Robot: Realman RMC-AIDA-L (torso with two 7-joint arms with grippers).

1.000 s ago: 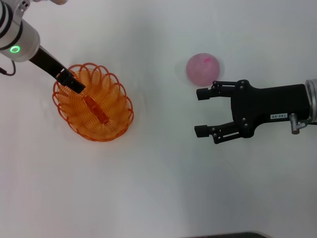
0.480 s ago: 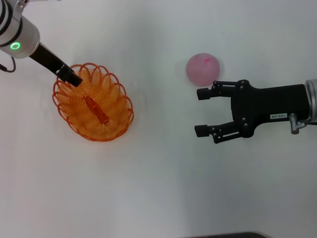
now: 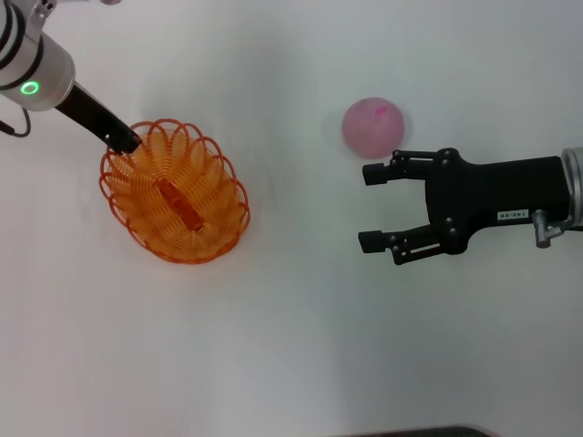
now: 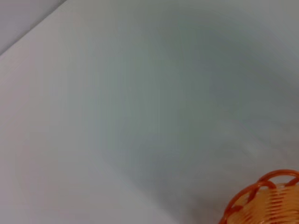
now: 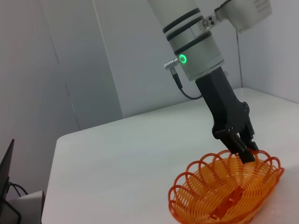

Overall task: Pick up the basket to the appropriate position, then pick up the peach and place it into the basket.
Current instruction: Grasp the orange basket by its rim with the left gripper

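Observation:
The orange wire basket [image 3: 175, 193] sits on the white table [image 3: 291, 346] at the left. It also shows in the right wrist view [image 5: 224, 193], and its rim shows in the left wrist view [image 4: 264, 196]. My left gripper [image 3: 127, 140] is at the basket's far left rim, with its fingers [image 5: 243, 148] slightly apart and the rim between them. The pale pink peach [image 3: 373, 126] lies on the table at the right, apart from the basket. My right gripper [image 3: 368, 206] is open and empty, hovering just in front of the peach.
A small orange piece [image 3: 178, 202] lies on the basket's floor. Bare white table stretches between the basket and the peach. A dark edge [image 3: 410, 431] marks the table's near side.
My left gripper has partly closed its fingers at the basket's rim. The basket has shifted slightly right. The right arm has not moved.

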